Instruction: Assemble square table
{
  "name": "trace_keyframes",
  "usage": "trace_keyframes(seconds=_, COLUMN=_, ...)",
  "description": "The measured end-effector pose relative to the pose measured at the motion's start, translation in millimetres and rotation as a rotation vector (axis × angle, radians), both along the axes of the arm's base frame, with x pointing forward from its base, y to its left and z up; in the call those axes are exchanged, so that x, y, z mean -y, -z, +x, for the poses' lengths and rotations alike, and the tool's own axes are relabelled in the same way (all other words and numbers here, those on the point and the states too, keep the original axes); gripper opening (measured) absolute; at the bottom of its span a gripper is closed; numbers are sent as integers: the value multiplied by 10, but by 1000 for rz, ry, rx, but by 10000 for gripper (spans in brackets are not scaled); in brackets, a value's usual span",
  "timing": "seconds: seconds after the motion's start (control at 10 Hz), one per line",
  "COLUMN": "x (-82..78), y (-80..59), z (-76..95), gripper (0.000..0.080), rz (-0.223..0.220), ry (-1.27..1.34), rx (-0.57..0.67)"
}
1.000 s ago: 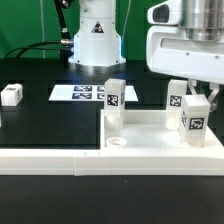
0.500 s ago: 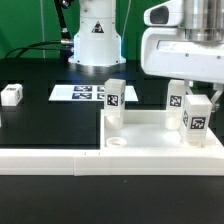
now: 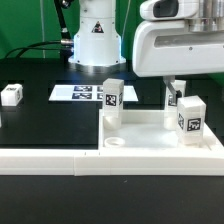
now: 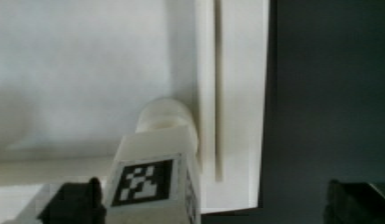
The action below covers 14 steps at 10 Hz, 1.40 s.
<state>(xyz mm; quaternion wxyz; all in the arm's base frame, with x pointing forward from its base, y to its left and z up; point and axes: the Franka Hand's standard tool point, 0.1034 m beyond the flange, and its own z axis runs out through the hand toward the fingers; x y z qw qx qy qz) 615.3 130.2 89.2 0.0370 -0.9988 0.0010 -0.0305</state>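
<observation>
The square tabletop (image 3: 150, 137) lies flat against the white L-shaped rail (image 3: 50, 155). Three tagged white legs stand upright on it: one at the back corner on the exterior view's left (image 3: 113, 98), and two on that view's right, one behind (image 3: 174, 98) and one in front (image 3: 190, 115). A fourth leg (image 3: 11, 95) lies loose on the black table at the far left. My gripper (image 3: 183, 86) hangs just above the right pair, open and empty. In the wrist view the fingertips (image 4: 73, 203) stand wide apart (image 4: 215, 205), with a leg (image 4: 157, 160) below them on the slab (image 4: 82, 80).
The marker board (image 3: 82, 93) lies behind the tabletop, in front of the robot base (image 3: 95, 40). An empty round socket (image 3: 118, 143) shows at the tabletop's near corner on the exterior view's left. Black table surface surrounds the parts.
My gripper has opened near the front right leg. That leg stays standing on the tabletop. The tabletop and its legs shifted slightly to the exterior view's left.
</observation>
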Motion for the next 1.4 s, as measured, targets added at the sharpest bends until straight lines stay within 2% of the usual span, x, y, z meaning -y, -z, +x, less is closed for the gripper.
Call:
trace_keyframes(seconds=0.4, x=68, y=-27, z=13, gripper=649, rz=-22, ry=-253, rx=-2)
trace_keyframes(seconds=0.7, x=170, y=43, z=40, gripper=649, rz=-23, ry=-245, rx=-9)
trace_keyframes(seconds=1.1, x=107, y=84, z=127, gripper=649, rz=-25, ry=-251, rx=1)
trace_keyframes(seconds=1.3, x=110, y=108, z=119, gripper=649, rz=-24, ry=-249, rx=-3)
trace_keyframes(seconds=1.4, x=113, y=107, z=120, gripper=524, rz=-24, ry=-248, rx=-3)
